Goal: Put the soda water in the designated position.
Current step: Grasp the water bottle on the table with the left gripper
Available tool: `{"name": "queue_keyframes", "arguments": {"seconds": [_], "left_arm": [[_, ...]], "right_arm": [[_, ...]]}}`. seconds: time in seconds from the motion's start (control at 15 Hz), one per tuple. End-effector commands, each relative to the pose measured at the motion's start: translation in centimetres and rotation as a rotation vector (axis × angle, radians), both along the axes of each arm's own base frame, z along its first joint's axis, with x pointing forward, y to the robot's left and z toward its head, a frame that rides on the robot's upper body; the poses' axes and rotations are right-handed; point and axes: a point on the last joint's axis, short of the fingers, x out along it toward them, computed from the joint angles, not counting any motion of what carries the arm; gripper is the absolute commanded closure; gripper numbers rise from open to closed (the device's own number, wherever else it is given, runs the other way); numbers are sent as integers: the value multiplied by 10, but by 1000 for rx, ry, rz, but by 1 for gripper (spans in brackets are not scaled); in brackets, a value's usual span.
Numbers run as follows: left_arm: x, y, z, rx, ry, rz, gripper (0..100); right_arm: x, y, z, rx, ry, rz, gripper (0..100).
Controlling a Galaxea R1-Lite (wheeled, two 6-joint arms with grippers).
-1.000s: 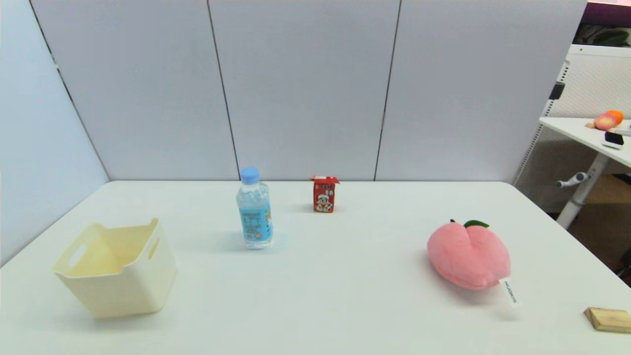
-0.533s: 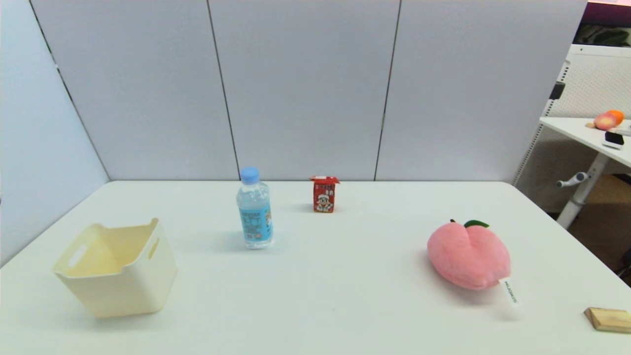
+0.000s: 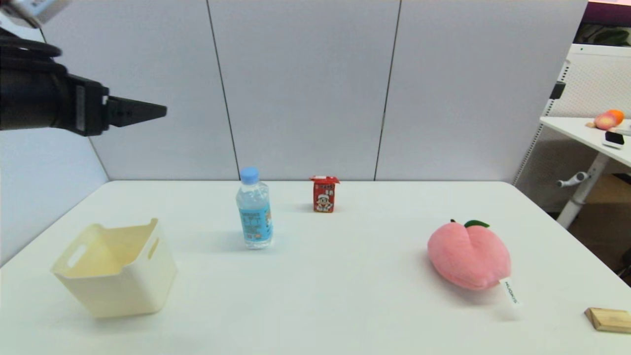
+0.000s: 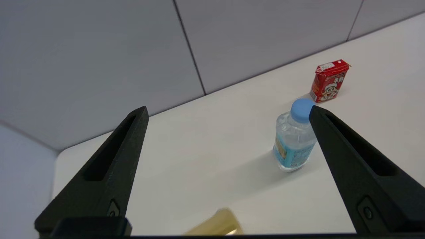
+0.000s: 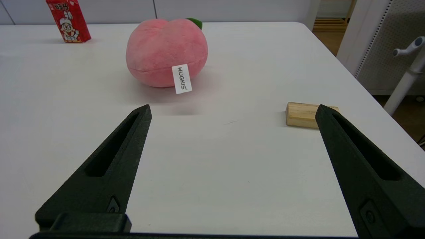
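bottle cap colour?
Light blue cap on the bottle; clearest in the left wrist view.

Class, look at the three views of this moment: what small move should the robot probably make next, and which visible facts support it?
Probably lower the left pincer toward the soda water. It hangs open, high above the table, holding nothing, while the bottle stands upright and untouched. The right pincer is open low near the plush peach.

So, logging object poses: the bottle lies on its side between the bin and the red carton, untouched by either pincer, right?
Not quite: the bottle stands upright, as the head view shows. It is between the bin and the carton, untouched.
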Motion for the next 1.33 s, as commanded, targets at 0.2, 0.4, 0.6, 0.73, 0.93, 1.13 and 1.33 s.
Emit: {"name": "queue_keyframes", "arguments": {"seconds": [0.2, 0.4, 0.6, 0.73, 0.93, 1.13, 1.33], "left_arm": [[84, -44, -31, 17, 161, -133, 0], [103, -59, -28, 26, 205, -164, 0], [116, -66, -31, 48, 306, -169, 0], [123, -68, -35, 59, 349, -169, 0], [130, -73, -45, 62, 386, -171, 0], [128, -78, -55, 78, 460, -180, 0], [125, -81, -57, 87, 487, -190, 0]], "right_arm": [[0, 0, 0, 0, 0, 0, 0], [0, 0, 0, 0, 0, 0, 0], [0, 0, 0, 0, 0, 0, 0], [0, 0, 0, 0, 0, 0, 0], [0, 0, 0, 0, 0, 0, 0], [0, 0, 0, 0, 0, 0, 0], [0, 0, 0, 0, 0, 0, 0]]}}
